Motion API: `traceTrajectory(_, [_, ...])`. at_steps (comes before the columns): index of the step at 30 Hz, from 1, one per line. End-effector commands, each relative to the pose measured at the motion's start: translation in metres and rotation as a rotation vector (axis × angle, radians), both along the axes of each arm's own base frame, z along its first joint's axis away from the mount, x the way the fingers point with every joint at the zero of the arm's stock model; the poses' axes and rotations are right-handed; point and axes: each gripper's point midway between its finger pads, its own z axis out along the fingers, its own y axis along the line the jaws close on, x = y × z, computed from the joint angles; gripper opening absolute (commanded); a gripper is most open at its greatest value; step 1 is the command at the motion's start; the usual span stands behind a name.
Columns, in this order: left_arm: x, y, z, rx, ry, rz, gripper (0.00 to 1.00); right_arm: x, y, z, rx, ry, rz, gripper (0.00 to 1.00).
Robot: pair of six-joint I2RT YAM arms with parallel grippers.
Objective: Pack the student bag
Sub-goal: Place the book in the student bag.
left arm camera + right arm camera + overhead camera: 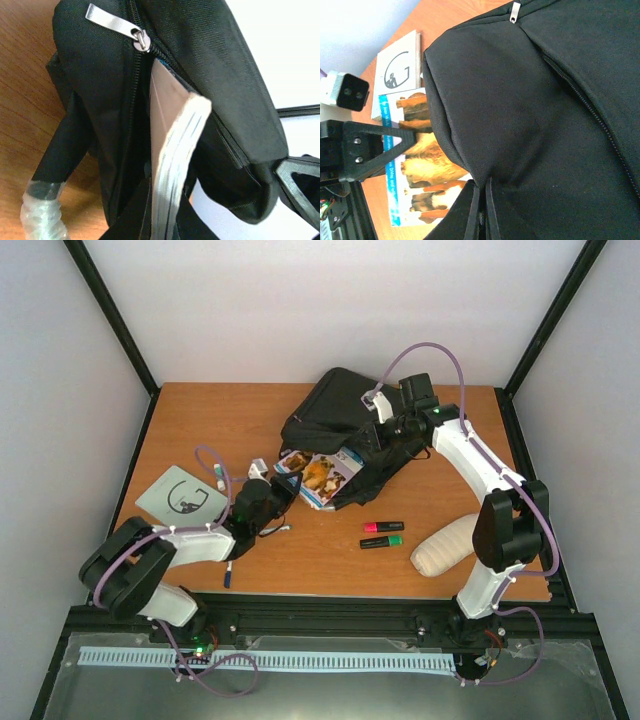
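Fabric of the student bag (325,405) is pinched between the closed fingers of my right gripper (481,200), at the bag's right-hand side. The bag lies on the far middle of the table (200,430), slumped. Its long axis seems to run on a slant from far right to near left, with the unzipped mouth facing my left arm. My left gripper (283,488) is closed on an animal picture book (320,478), whose far end sits inside that mouth beside the zip pull (107,19). Pink (383,527) and green (381,541) highlighters lie near a beige pouch (445,547).
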Motion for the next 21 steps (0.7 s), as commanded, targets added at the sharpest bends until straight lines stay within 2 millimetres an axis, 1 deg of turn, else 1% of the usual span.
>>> traceTrajectory(1, [0.028, -0.009, 0.047, -0.112, -0.137, 0.052, 0.01, -0.001, 0.007, 0.032, 0.067, -0.072, 0.027, 0.03])
traceTrajectory(4, [0.035, -0.021, 0.061, -0.133, -0.168, 0.012, 0.01, -0.001, 0.005, 0.030, 0.057, -0.074, 0.023, 0.03])
traceTrajectory(8, [0.033, -0.036, 0.082, -0.166, -0.195, -0.066, 0.01, -0.001, 0.004, 0.029, 0.047, -0.081, 0.021, 0.03])
traceTrajectory(9, [0.033, -0.036, 0.084, -0.169, -0.199, -0.067, 0.01, -0.002, 0.004, 0.028, 0.046, -0.080, 0.023, 0.03])
traceTrajectory(12, [0.033, -0.033, 0.085, -0.169, -0.198, -0.051, 0.01, -0.001, 0.004, 0.028, 0.050, -0.080, 0.026, 0.03])
traceTrajectory(15, [0.031, -0.039, 0.094, -0.173, -0.209, -0.086, 0.01, -0.001, 0.004, 0.027, 0.049, -0.078, 0.026, 0.03])
traceTrajectory(18, [0.024, -0.044, 0.100, -0.147, -0.186, -0.134, 0.01, -0.001, 0.004, 0.028, 0.045, -0.084, 0.028, 0.03])
traceTrajectory(19, [0.020, -0.041, 0.105, -0.142, -0.199, -0.138, 0.01, -0.001, 0.004, 0.030, 0.043, -0.088, 0.026, 0.03])
traceTrajectory(21, [0.015, -0.030, 0.113, -0.142, -0.229, -0.109, 0.01, -0.002, 0.005, 0.031, 0.048, -0.088, 0.032, 0.03])
